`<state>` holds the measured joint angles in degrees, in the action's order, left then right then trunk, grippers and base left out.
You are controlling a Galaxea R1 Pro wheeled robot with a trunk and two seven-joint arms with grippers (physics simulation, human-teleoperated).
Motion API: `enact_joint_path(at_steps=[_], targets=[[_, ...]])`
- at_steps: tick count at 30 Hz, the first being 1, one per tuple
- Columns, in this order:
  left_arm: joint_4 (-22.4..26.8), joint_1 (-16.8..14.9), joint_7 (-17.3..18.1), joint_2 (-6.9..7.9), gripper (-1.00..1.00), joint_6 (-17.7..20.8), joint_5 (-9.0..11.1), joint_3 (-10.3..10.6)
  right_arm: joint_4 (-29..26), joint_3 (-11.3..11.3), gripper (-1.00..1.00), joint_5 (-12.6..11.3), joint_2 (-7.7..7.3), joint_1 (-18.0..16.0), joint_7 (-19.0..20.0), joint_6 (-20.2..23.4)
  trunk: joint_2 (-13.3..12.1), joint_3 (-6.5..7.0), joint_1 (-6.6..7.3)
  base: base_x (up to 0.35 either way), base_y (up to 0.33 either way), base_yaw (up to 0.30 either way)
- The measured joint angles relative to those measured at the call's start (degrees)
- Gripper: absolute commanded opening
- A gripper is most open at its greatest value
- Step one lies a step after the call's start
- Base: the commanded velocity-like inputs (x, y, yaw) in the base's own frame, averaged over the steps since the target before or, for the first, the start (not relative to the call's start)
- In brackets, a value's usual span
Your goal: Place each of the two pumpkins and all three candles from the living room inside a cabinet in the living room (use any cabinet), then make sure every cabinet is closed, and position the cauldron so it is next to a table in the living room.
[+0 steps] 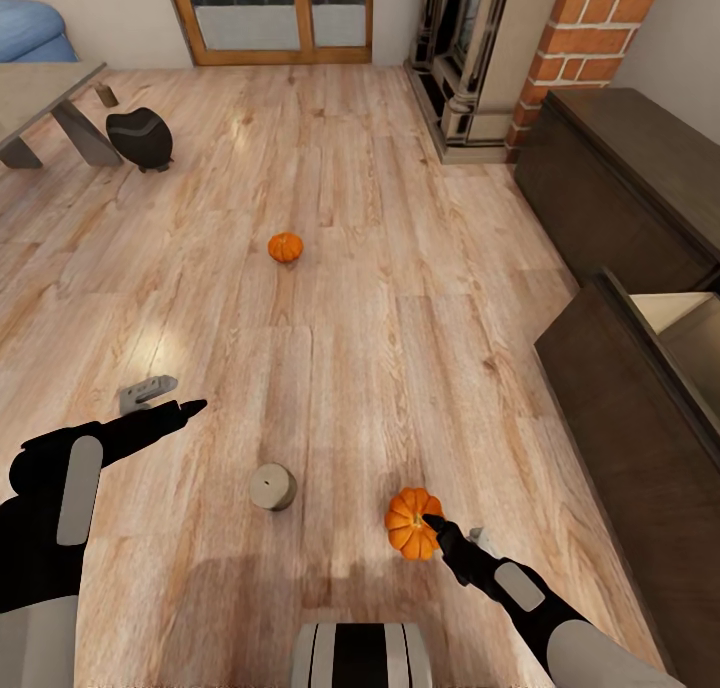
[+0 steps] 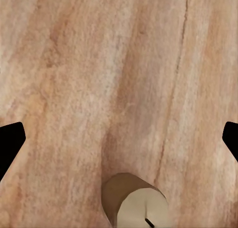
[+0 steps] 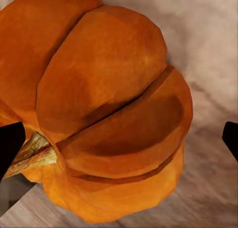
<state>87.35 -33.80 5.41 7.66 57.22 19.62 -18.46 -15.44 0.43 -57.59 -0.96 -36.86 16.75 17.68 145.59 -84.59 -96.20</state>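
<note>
One pumpkin (image 1: 412, 523) lies on its side on the wood floor, stem sideways. My right gripper (image 1: 455, 530) is open right at it, and in the right wrist view the pumpkin (image 3: 109, 109) sits between the spread fingertips. A second pumpkin (image 1: 285, 247) rests farther out on the floor. A cream candle (image 1: 272, 487) stands between my arms; the left wrist view has the candle (image 2: 136, 203) at its edge. My left gripper (image 1: 168, 398) hovers open over bare floor. The black cauldron (image 1: 140, 138) sits beside a table (image 1: 40, 93). The dark cabinet (image 1: 620, 178) runs along the right.
A cabinet drawer (image 1: 685, 313) stands pulled out at the right, its pale inside showing. A small tan stub (image 1: 106, 95) stands by the table leg. The brick fireplace column (image 1: 590, 28) and a glass door (image 1: 270, 13) are at the back, a blue sofa (image 1: 30, 28) far left.
</note>
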Motion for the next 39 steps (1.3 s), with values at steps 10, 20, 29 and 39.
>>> enact_joint_path(at_steps=[10,20,29,39], targets=[[0.0,0.0,0.0,0.00,1.00,0.0,0.0,0.0,0.0,0.0,1.00,0.0,0.01,0.0,0.0,0.0,0.0,0.00,0.00,0.000,0.000,0.000],[0.0,0.0,0.0,0.01,1.00,0.0,0.0,0.0,-0.3,0.1,1.00,0.1,0.10,0.0,0.4,0.0,0.0,0.00,0.00,0.059,0.044,0.000],[0.0,0.0,0.0,0.00,1.00,0.0,0.0,0.0,-0.2,0.1,1.00,0.1,0.10,0.0,0.7,0.0,0.0,0.00,0.00,0.004,0.016,0.000],[0.0,0.0,0.0,0.00,1.00,0.0,0.0,0.0,-0.1,0.1,1.00,0.1,0.10,0.0,0.9,0.0,0.0,0.00,0.00,0.000,0.015,0.000]])
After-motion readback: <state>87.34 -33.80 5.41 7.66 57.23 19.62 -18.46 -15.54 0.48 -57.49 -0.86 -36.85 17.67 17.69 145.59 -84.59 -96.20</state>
